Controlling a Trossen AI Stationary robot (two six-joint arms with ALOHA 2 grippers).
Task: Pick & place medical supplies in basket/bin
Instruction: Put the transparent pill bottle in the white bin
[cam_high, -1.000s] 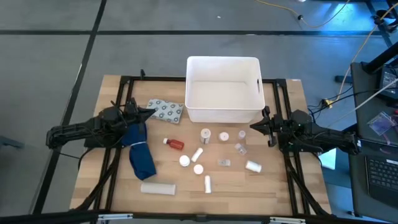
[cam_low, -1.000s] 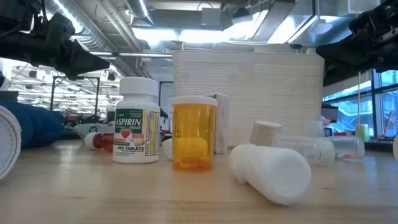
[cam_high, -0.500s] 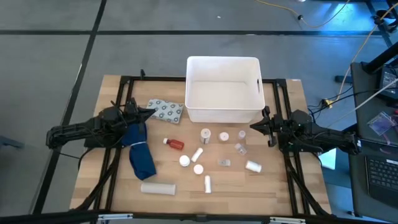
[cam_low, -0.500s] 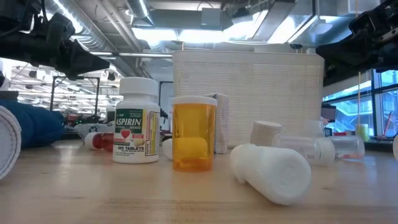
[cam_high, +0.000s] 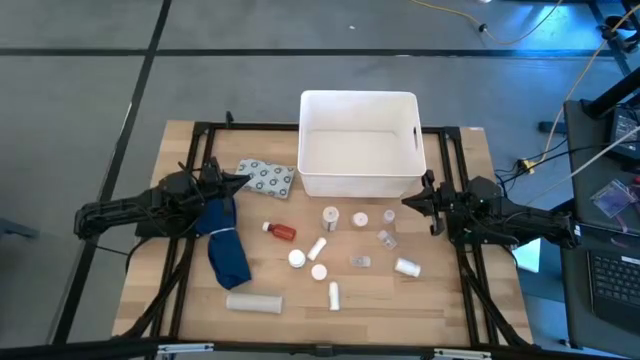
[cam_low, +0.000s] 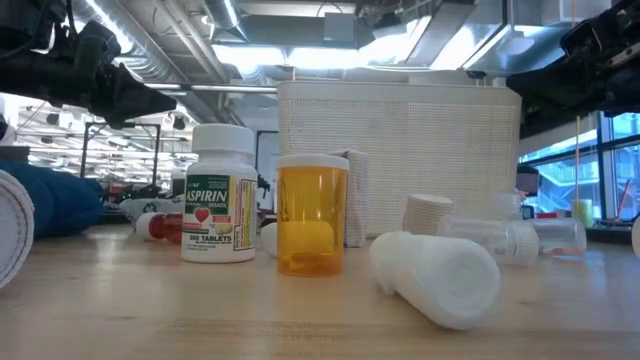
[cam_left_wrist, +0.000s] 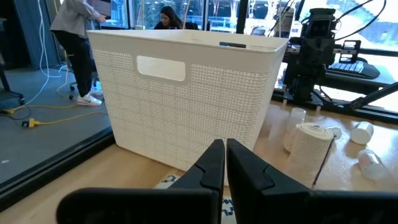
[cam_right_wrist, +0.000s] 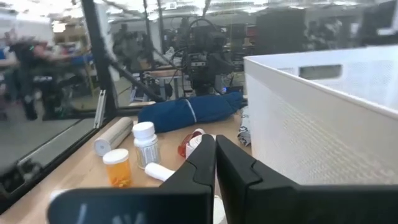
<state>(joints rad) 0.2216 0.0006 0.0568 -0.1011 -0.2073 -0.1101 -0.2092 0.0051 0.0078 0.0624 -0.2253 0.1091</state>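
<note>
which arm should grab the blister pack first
Left. The blister pack lies just ahead of the left gripper, left of the bin. The right gripper sits across the table, beyond the scattered bottles. Both grippers are shut and empty.

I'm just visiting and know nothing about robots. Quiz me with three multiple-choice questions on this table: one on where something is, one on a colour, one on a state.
1. Where is the blue cloth?
A. beside the left gripper
B. in the tub
C. under the right gripper

2. What colour is the tub?
A. red
B. white
C. black

3. How are the right gripper fingers?
A. wide open
B. holding a bottle
C. shut, holding nothing

Answers: 1 A, the high view shows the cloth lying by the left arm; 2 B, its walls are white; 3 C, the right wrist view shows fingers together with nothing between.
</note>
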